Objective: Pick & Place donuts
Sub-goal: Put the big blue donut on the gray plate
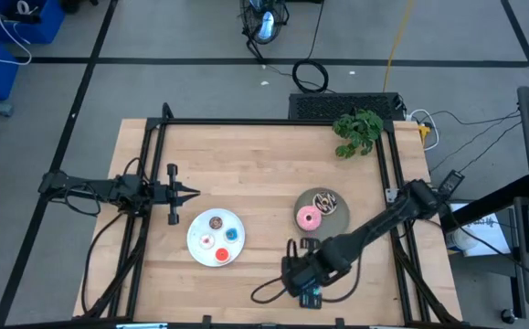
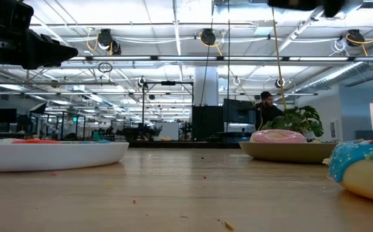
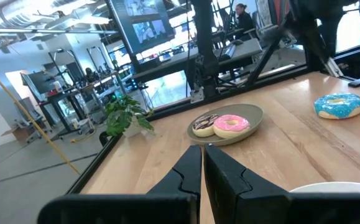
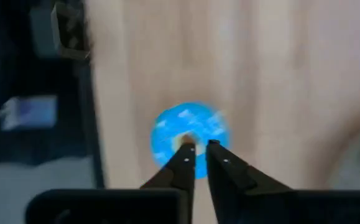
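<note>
I counted two plates on the table (image 1: pixel 246 155): one round white plate (image 1: pixel 200 251) at lower centre-left of the high view and one round grey plate (image 1: pixel 340 212) to its right. Large donuts numbered three: one pink donut (image 1: pixel 308 217) and one brown drizzled donut (image 1: pixel 324 201), both on the grey plate, and one blue sprinkled donut (image 4: pixel 189 138) on the bare wood. Tiny donuts on the white plate numbered four: brown (image 1: pixel 216 223), blue (image 1: pixel 231 234), white (image 1: pixel 207 241), red (image 1: pixel 222 254). One potted plant (image 1: pixel 358 131) stood at upper right. My arms were two.
</note>
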### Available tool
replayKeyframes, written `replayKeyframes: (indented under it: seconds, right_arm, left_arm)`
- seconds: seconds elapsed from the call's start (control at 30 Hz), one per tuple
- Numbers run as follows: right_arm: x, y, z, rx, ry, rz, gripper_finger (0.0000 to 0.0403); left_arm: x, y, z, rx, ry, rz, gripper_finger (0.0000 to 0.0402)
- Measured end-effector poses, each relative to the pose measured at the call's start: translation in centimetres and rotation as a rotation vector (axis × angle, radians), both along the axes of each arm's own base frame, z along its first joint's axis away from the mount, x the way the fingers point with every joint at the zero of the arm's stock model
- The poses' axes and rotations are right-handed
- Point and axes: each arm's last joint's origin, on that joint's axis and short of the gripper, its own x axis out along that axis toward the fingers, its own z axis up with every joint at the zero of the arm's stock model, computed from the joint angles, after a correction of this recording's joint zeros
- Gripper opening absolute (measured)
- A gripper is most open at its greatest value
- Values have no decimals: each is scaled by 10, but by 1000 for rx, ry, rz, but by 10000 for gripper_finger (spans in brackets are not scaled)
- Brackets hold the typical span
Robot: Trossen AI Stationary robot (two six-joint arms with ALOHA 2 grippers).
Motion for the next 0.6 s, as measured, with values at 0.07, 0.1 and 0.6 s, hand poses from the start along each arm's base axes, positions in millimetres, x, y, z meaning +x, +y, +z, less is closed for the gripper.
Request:
replayKeyframes:
  seconds: [0.07,0.1,0.6]
  right_arm:
    - [4,3,-11,42,66,-3,51]
    - [5,4,-17,50,91,-3,66]
    - [7,1,-57,-62,124,124,281]
  left_arm:
    - [0,0,0,0,2,0,26]
    - [0,0,-1,1,6,0,26]
    - [0,0,-1,6,8,0,26]
